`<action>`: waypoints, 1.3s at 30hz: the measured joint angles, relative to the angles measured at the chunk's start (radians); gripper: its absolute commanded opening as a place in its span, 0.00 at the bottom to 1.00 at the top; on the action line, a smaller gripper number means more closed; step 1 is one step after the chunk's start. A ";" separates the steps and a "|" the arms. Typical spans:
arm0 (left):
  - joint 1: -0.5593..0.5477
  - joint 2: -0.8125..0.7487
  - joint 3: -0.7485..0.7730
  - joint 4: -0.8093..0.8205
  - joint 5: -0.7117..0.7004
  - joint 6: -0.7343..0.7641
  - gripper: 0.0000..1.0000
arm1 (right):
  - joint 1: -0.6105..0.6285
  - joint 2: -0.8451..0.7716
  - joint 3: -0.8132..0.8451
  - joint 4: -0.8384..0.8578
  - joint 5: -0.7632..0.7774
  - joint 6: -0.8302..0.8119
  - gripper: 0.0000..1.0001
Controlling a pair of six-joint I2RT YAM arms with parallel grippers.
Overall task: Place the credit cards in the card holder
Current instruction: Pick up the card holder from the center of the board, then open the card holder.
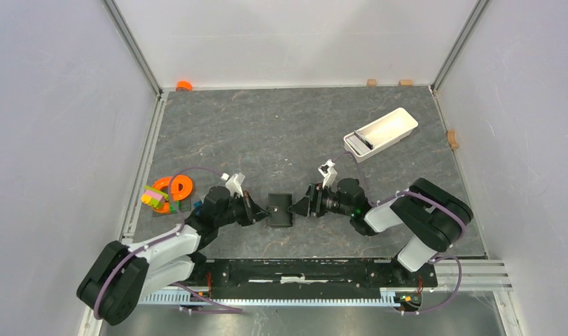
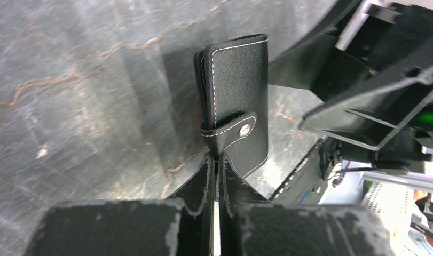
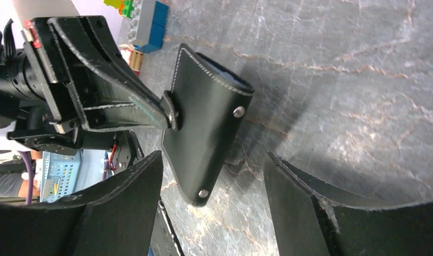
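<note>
The black card holder (image 1: 281, 210) sits between my two grippers at the table's near middle, folded shut with its tab snapped. My left gripper (image 1: 258, 210) is shut on the tab's edge; the left wrist view shows the fingertips (image 2: 207, 165) pinching it at the holder's side edge. My right gripper (image 1: 300, 206) is open, its jaws spread on either side of the holder's end (image 3: 203, 122) without touching it. No loose credit card shows. A pale blue edge (image 3: 225, 76) peeks from the holder's far end; I cannot tell if it is a card.
A long white tray (image 1: 389, 124) lies at the back right with a dark item at its near end. An orange ring (image 1: 177, 185) and coloured blocks (image 1: 155, 198) lie left of the left arm. Small tan blocks (image 1: 451, 138) sit along the far and right edges.
</note>
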 measured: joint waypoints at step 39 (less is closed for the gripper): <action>-0.148 -0.125 0.357 -0.355 -0.170 0.075 0.64 | 0.113 -0.353 0.146 -0.563 0.387 -0.357 0.00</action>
